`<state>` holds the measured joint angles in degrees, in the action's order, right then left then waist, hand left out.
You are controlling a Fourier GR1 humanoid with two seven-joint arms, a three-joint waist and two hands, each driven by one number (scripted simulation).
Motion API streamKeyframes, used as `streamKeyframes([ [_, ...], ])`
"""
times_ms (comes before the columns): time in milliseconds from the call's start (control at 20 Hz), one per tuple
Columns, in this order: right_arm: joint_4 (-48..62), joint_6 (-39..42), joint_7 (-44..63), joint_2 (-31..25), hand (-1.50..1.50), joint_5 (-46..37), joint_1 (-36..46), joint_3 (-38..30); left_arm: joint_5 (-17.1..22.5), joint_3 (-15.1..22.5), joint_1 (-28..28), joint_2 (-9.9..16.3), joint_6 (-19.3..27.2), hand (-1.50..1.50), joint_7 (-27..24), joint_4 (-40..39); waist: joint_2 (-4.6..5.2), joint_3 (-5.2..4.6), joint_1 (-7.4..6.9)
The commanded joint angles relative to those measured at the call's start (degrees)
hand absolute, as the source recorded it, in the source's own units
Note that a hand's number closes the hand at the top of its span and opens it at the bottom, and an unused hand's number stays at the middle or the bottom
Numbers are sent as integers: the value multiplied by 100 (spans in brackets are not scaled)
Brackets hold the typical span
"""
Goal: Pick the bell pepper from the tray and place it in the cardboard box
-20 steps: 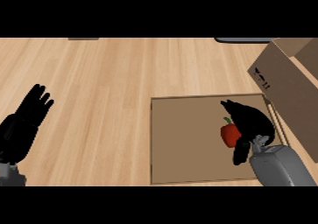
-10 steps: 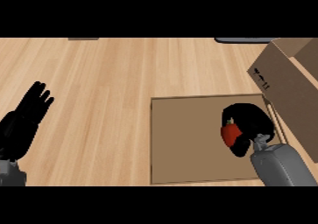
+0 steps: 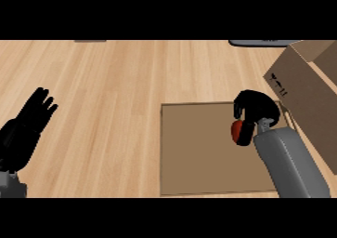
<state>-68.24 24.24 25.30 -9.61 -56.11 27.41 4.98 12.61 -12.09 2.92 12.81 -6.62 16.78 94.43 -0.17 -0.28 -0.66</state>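
- The right hand [image 3: 256,109] sits right of centre in the frame, its fingers curled round the red bell pepper [image 3: 236,130], which shows only as a sliver at the hand's lower left edge; most of it is hidden by the fingers.
- The pepper is over the upper right part of the flat brown tray [image 3: 198,158]. Whether it is lifted off the tray surface or touching it cannot be told from this steep view.
- Judged from this, the grasp step looks done; the carry and the release are left.
- The cardboard box [image 3: 311,88] stands at the right edge of the frame, just beside the tray's right side, its open top towards the upper right corner. The pepper is not in it yet.
- What remains, as I read it: raise the pepper above the box wall, bring it rightwards over the opening, then let go.
- The left hand [image 3: 23,132] rests at the lower left of the frame over the wooden bench [image 3: 116,83], fingers straight and spread, holding nothing.
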Motion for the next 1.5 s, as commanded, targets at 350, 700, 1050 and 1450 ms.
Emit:
streamKeyframes([
  [350, 732, -945, 129, -152, 150, -488, 1088, -343, -56, -83, -177, -25, -158, 0, -306, -215, 26, 27, 11],
  [700, -1396, -547, 761, -97, 150, -614, 1133, -75, -112, -47, -179, -128, 120, 0, 12, 182, -22, 26, 101],
  [1050, -2505, -72, 2039, -238, 150, -1040, 1881, -381, -197, 108, -242, -258, 74, 0, -88, 68, -15, 24, 95],
  [1450, -2260, -228, 1814, -1100, 150, -957, 1973, -1384, -91, -15, -79, -188, -3, 0, -114, 19, 21, 28, 41],
])
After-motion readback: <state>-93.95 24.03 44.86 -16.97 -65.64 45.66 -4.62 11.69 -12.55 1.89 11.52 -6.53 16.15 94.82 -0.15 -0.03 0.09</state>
